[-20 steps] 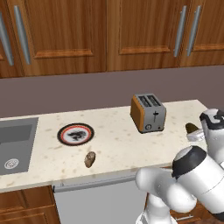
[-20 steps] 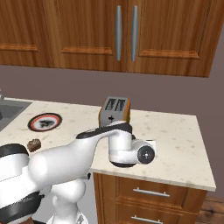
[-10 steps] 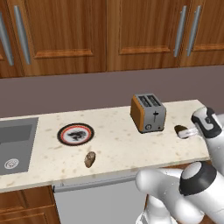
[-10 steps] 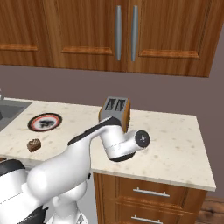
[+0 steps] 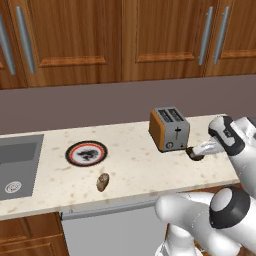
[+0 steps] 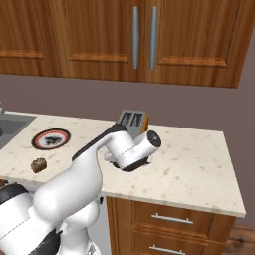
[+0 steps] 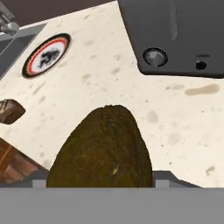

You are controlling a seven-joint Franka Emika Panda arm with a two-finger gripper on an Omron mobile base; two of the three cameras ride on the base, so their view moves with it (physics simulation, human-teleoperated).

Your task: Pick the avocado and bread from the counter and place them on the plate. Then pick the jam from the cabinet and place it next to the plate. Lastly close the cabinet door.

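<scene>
My gripper is shut on the avocado, a dark olive lump held just above the counter in front of the toaster's right corner. In the hand view the avocado looms large at the bottom and the fingertips show on either side of it. The plate with its red and black rim lies well to the left, seen also as the plate and the plate. The brown lumpy bread rests on the counter just below and right of the plate; the bread and bread sit near the front edge.
An orange and steel toaster stands right behind my hand, also the toaster and toaster. A grey sink is at the far left. Wood cabinet doors with long silver handles hang shut on the wall above.
My arm has swung left, carrying the avocado from the counter's right end to in front of the toaster. Plate and bread have not moved.
</scene>
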